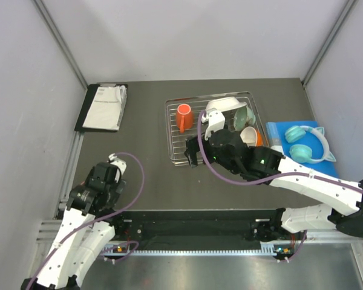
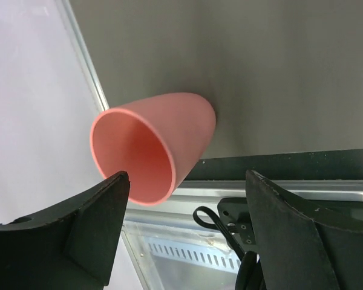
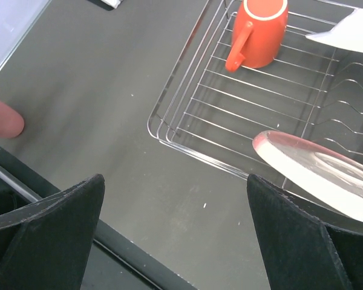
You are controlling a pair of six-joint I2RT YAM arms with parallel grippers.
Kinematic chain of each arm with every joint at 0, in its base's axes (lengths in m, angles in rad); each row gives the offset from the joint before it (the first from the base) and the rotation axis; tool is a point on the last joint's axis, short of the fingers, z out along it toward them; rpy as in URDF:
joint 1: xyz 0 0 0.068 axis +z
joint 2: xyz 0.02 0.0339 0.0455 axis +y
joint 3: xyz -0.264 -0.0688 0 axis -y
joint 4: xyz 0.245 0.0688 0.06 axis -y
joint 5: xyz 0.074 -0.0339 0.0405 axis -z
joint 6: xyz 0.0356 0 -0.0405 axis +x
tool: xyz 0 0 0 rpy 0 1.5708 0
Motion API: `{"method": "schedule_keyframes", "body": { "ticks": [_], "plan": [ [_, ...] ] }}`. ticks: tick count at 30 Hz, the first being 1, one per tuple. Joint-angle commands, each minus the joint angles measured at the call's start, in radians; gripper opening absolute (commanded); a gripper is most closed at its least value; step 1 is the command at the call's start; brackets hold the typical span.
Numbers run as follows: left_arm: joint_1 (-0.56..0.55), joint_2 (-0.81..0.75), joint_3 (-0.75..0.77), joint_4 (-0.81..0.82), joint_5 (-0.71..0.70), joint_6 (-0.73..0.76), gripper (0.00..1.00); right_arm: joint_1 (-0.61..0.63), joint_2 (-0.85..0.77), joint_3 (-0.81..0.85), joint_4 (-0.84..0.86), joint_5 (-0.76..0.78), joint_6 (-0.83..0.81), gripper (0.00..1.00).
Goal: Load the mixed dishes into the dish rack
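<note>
A salmon pink cup (image 2: 163,136) stands upright on the dark table, mouth towards the left wrist camera. My left gripper (image 2: 186,176) is open around its rim: the left finger (image 2: 91,223) overlaps the rim, the right finger (image 2: 290,229) stands well clear. In the top view my left arm (image 1: 100,181) hides the cup. The dish rack (image 1: 170,130) holds an orange mug (image 1: 183,117), a white bowl (image 1: 227,105), a mint green bowl (image 1: 244,116) and an orange-and-cream bowl (image 3: 317,172). My right gripper (image 3: 175,178) hangs open and empty over the table by the rack's near left corner (image 3: 160,136).
Teal headphones (image 1: 307,145) rest on a blue pad (image 1: 277,131) right of the rack. A black tray with white papers (image 1: 103,107) sits at the back left. The cup lies close to the table's front edge and the left wall rail (image 2: 88,66).
</note>
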Motion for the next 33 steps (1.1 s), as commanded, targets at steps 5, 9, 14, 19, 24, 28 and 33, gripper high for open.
{"method": "schedule_keyframes", "body": {
  "ticks": [5,9,14,19,24,28,33],
  "plan": [
    [0.005,0.06,-0.064,0.148,0.047,0.086,0.82,0.026,-0.038,0.055,-0.02,0.047,0.023,1.0],
    [0.005,0.08,-0.065,0.154,0.055,0.093,0.85,0.026,-0.039,0.054,-0.034,0.054,0.023,1.0],
    [0.007,0.121,-0.074,0.162,0.049,0.081,0.85,0.026,-0.039,0.05,-0.046,0.067,0.015,1.0],
    [0.016,0.162,-0.088,0.177,0.053,0.087,0.69,0.026,-0.039,0.035,-0.052,0.074,0.01,1.0],
    [0.031,0.192,-0.099,0.192,0.052,0.08,0.59,0.024,-0.052,0.014,-0.058,0.097,0.01,1.0],
    [0.047,0.224,-0.111,0.206,0.066,0.084,0.4,0.024,-0.069,-0.009,-0.06,0.105,0.01,1.0],
    [0.054,0.282,-0.128,0.237,0.102,0.135,0.0,0.024,-0.092,-0.043,-0.061,0.111,0.013,0.99]
  ]
}}
